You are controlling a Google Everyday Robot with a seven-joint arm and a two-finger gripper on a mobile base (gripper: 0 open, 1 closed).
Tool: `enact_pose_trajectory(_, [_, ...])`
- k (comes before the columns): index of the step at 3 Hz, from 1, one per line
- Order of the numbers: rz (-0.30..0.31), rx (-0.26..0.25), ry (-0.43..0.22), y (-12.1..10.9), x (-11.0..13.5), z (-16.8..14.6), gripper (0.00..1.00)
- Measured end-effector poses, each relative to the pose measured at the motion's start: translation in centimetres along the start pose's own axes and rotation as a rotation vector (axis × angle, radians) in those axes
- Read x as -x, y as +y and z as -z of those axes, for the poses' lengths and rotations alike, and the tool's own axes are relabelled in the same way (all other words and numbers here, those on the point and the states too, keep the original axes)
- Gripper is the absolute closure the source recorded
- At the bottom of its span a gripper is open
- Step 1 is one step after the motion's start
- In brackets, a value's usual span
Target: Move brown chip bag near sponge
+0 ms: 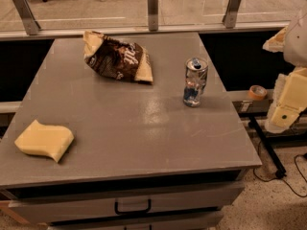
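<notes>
The brown chip bag [117, 57] lies crumpled at the back middle of the grey table [139, 133], dark brown with white lettering and pale tan ends. The sponge [44, 140] is a pale yellow wavy foam block at the table's front left, far from the bag. My gripper [274, 83] hangs off the table's right side, beyond the edge, with its pale yellow fingers [289, 102] apart and nothing between them. It is well away from both the bag and the sponge.
A silver-blue drink can [194, 82] stands upright to the right of the bag, between it and my gripper. A roll of tape [258, 92] sits on a ledge at the right. A glass railing runs behind the table. Drawers [132, 206] are below the front edge.
</notes>
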State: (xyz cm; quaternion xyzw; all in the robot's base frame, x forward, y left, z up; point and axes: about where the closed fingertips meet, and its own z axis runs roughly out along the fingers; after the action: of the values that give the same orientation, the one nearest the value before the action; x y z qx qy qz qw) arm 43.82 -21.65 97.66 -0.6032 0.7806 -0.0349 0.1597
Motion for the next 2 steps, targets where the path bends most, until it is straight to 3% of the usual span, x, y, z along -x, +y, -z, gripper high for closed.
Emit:
enact_pose_trajectory(1, [0.000, 0.000, 0.000, 0.0, 0.0, 0.0, 0.00])
enact_pose_trajectory(2, [0.026, -0.020, -0.091, -1.3, 4.0, -0.1, 0.00])
